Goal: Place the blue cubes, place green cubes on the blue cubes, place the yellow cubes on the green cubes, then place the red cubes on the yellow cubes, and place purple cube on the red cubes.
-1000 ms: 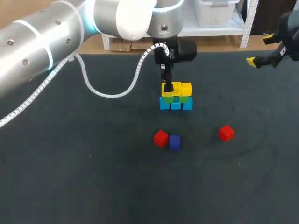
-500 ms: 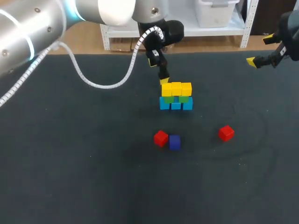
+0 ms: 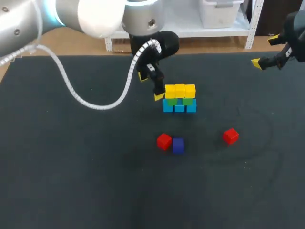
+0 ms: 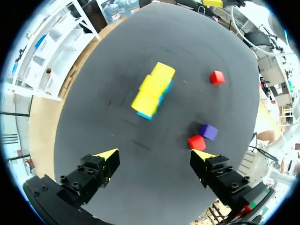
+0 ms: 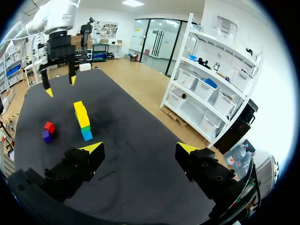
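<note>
Dark table (image 3: 71,181) bears stacked blue cubes (image 3: 179,108), green cubes (image 3: 172,101) and yellow cubes (image 3: 179,90); red cubes (image 3: 164,141) and purple cube (image 3: 178,145) lie unplaced; left gripper (image 4: 156,154) and right gripper (image 5: 140,147) gape empty.

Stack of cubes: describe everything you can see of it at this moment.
The stack is a wall of plain, hard-looking cubes: three blue cubes at the bottom, green cubes in the middle, three yellow cubes on top. It stands upright on the dark table, towards the far side. The open left claw hangs beside it, touching nothing.
</note>
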